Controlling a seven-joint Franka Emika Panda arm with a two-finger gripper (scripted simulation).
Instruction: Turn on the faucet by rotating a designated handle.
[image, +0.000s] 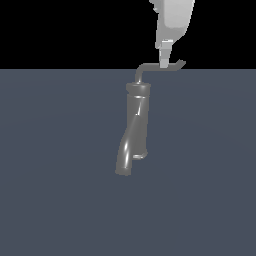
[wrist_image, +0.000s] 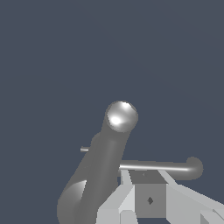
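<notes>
Right by the wrist camera, the claw (wrist_image: 131, 183) is sitting on the handle (image: 159, 66); I cannot tell if it is gripping. From the faucet (image: 136, 120), the rod is pointing toward three o'clock.

The faucet (image: 136, 120) is rendered as dark grey metal — glossy, with bright highlights on its smooth curves. The handle (image: 156, 67) is shown as the same dark grey metal. The gripper (image: 164, 59) is finished in matt white — plastic-looking.

No readable text or markings anywhere
</notes>
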